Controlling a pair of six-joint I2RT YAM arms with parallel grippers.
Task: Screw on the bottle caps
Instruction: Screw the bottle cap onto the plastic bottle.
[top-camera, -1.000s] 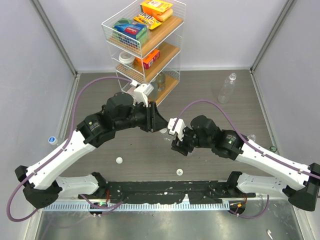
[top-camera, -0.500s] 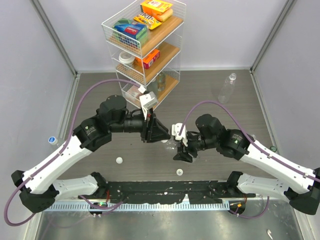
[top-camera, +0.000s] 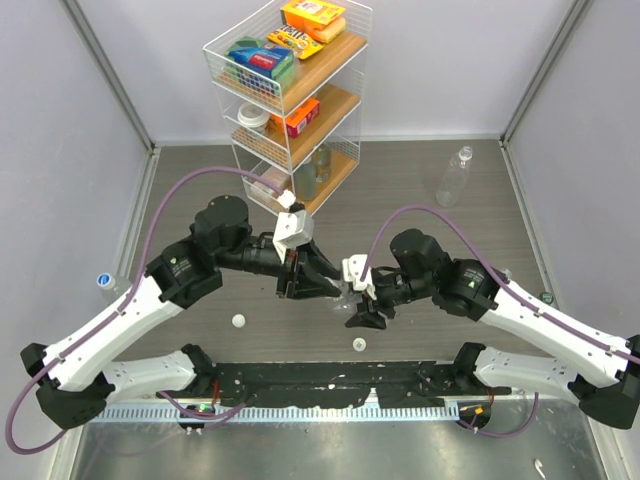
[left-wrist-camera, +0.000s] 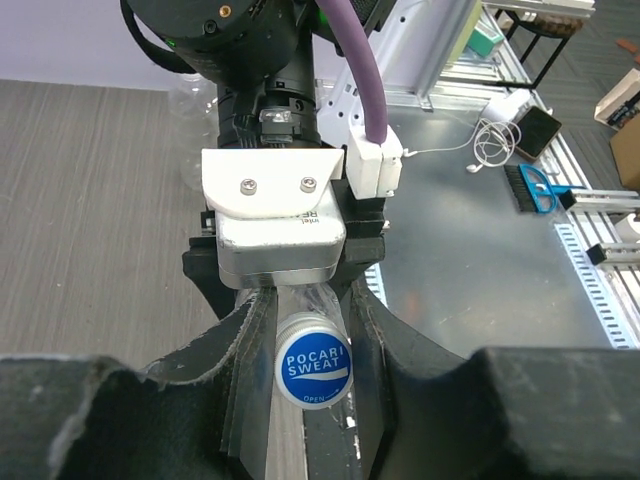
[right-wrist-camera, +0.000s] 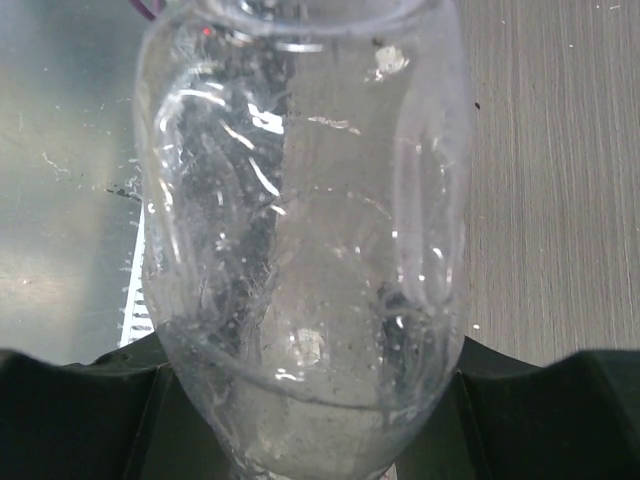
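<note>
Above the grey table (top-camera: 420, 200), the arms have closed in mid-frame: the left gripper (top-camera: 332, 288) has its jaws pinching the bottle cap (left-wrist-camera: 313, 367) onto the bottle (right-wrist-camera: 300, 250) clamped in the jaws of the right gripper (top-camera: 362, 306), so threading looks under way.

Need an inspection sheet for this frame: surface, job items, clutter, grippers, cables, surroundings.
Surface: grey wood-grain table, metal strip along the near edge.
Job's things: bottle held off the table, blue-topped cap at its neck; second bottle far right; loose caps near the arm bases; blue-rimmed cap at the left edge.
Clutter: blue-handled brush, white cable and dark object on the metal surface.
Grippers: left gripper shut on the cap; right gripper shut on the bottle.
Cables: purple cables arch over both arms, no snag seen.
Surroundings: wire shelf with boxes at the back; grey walls.
</note>
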